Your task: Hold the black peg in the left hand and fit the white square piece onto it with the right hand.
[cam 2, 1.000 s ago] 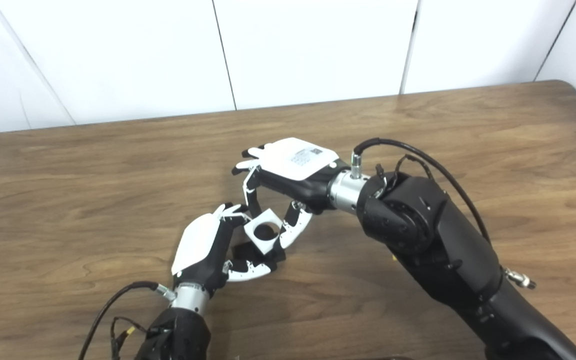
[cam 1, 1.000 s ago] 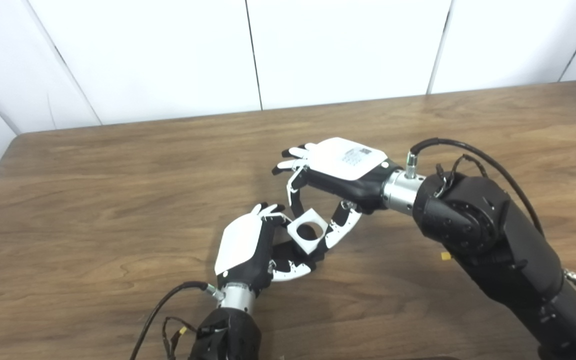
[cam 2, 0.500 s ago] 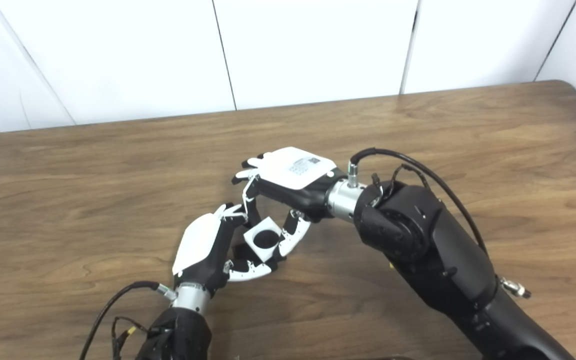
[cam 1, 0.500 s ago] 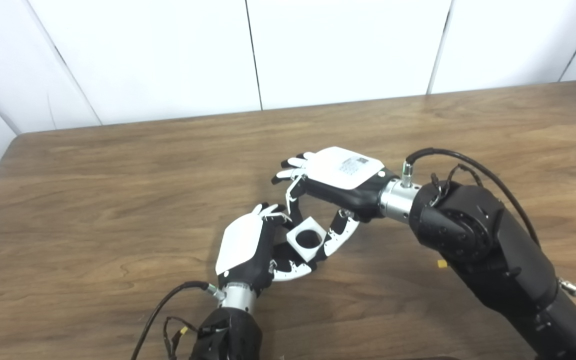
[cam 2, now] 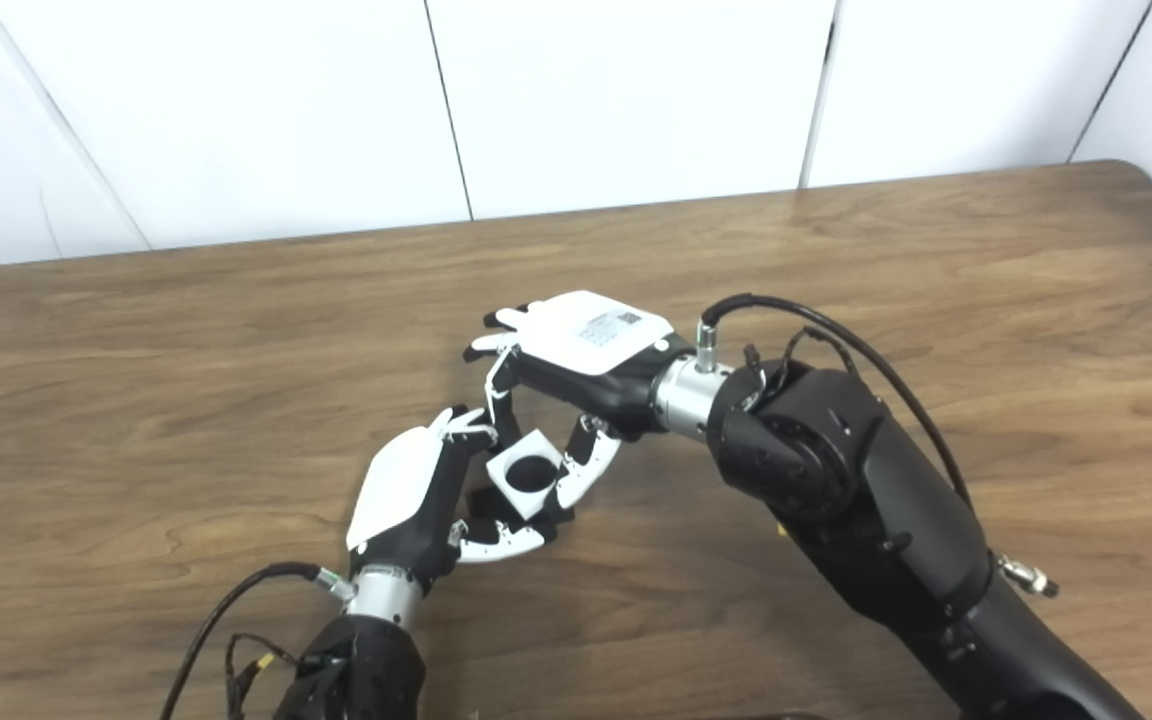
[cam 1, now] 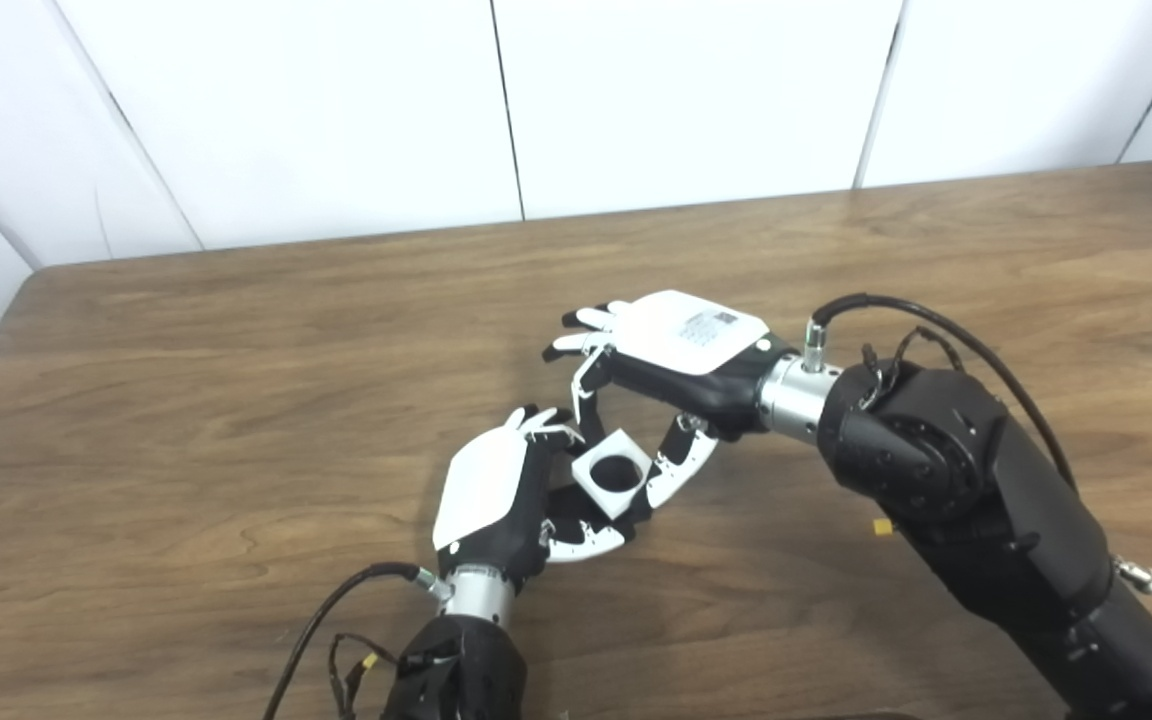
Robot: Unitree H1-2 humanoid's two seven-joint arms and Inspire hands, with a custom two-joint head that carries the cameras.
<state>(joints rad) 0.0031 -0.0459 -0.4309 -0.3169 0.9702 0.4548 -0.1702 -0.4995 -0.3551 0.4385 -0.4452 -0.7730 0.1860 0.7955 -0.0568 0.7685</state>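
Observation:
My left hand (cam 1: 496, 495) stands upright near the table's front middle, its fingers curled around the black peg, which is mostly hidden; only its dark end shows inside the hole of the white square piece (cam 1: 613, 473). My right hand (cam 1: 671, 355) reaches in from the right, palm down, and pinches the white square piece between a finger and the thumb. The piece sits tilted right above the left hand's fingers (cam 2: 496, 540). It also shows in the right eye view (cam 2: 527, 474).
The wooden table (cam 1: 236, 380) has a white panelled wall behind it. A small yellow bit (cam 1: 881, 526) hangs from my right forearm. Cables (cam 1: 336, 610) hang by both wrists.
My right hand has barely moved. The left hand has stayed put.

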